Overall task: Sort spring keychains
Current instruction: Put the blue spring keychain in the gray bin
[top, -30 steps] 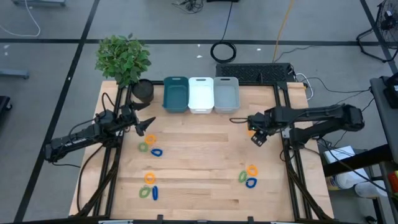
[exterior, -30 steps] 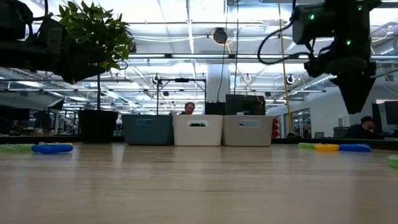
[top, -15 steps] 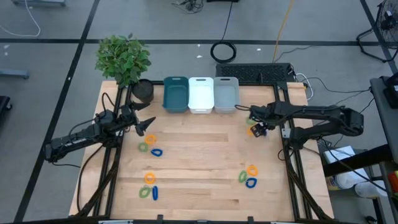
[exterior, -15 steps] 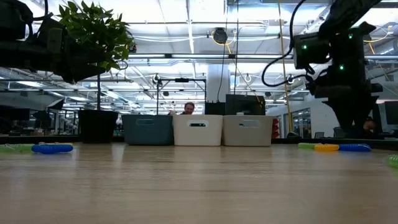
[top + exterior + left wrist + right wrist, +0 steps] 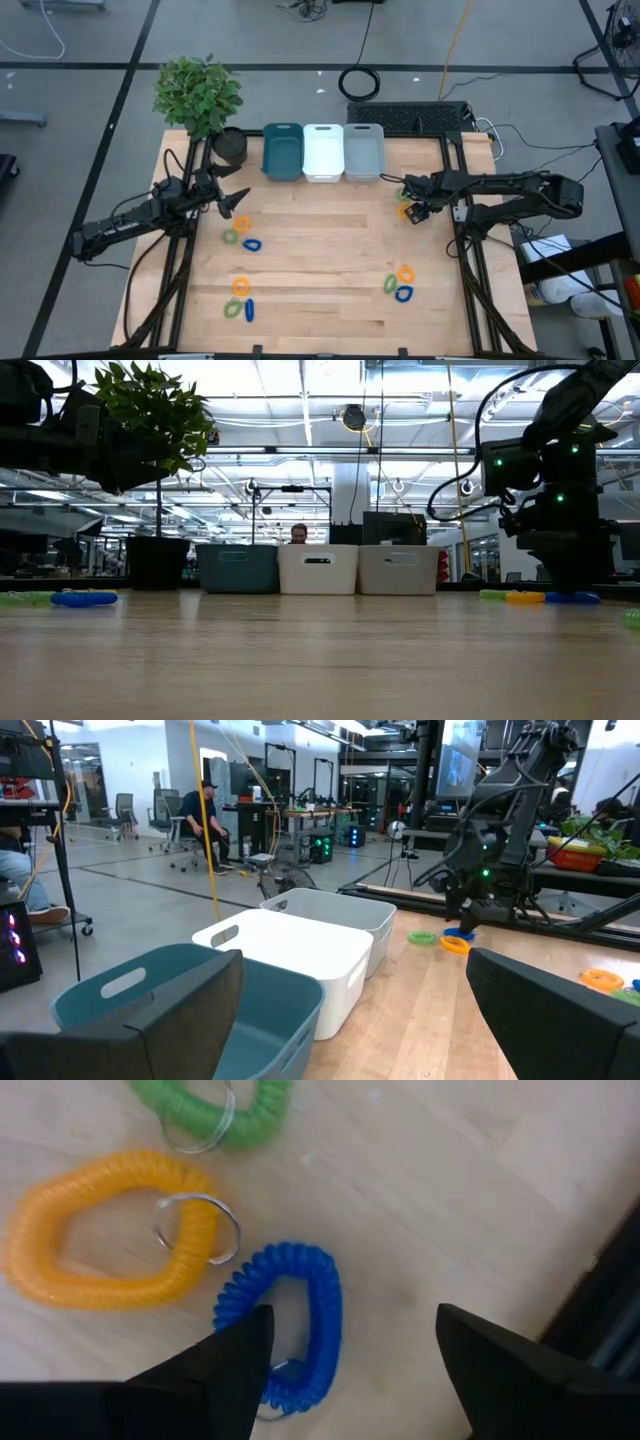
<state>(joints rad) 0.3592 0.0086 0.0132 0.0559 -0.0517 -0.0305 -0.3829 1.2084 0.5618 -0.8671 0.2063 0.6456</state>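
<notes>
Here, wooden table [image 5: 320, 250], spread right gripper [image 5: 345, 1355] over blue keychain [image 5: 290, 1320], left gripper [image 5: 236, 200] spread, open workshop behind.

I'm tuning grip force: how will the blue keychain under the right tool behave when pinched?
The blue keychain is a thin open plastic coil, so it probably squashes and springs back. It looks light. Its metal ring may snag or slip.

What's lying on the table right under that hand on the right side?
Under the open right hand lie three spring keychains: a blue one partly between its fingers, an orange one and a green one beside it. One finger covers the blue loop's near end.
</notes>
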